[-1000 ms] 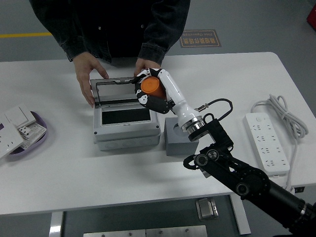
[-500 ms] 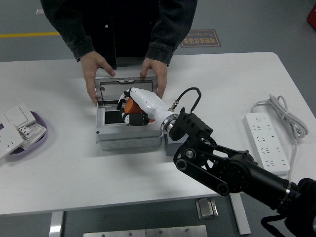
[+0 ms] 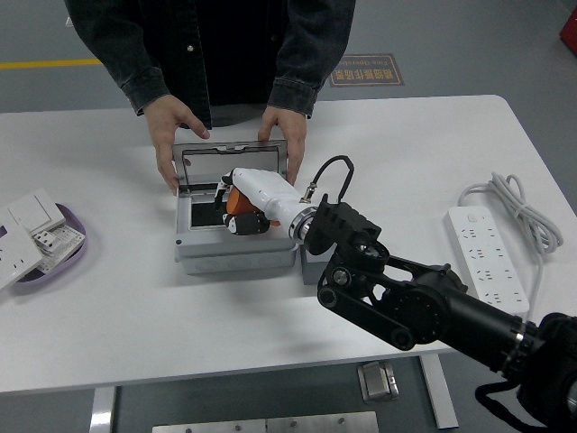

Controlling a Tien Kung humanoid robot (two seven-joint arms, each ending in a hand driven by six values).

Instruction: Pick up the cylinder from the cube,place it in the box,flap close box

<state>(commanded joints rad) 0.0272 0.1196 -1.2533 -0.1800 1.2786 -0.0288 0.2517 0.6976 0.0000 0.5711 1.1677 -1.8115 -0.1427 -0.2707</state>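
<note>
The robot's right hand [image 3: 242, 206] reaches down into the open grey box [image 3: 234, 248] on the white worktop [image 3: 415, 144], its fingers [image 3: 245, 225] loosening around the orange cylinder [image 3: 236, 200], which sits inside the box's opening. Across from it, a person's hands [image 3: 167, 135] hold the raised lid [image 3: 233, 162] at both sides. The grey cube [image 3: 310, 268] stands just beside the box, mostly hidden by the arm.

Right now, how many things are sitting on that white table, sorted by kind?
Grey open-lidded plastic box: 1
Orange cylinder, being released from the robot's right hand over the box: 1
Grey cube, mostly hidden by the arm: 1
White power strip with cord: 1
Purple tray of white switch plates: 1
Total: 5
</note>
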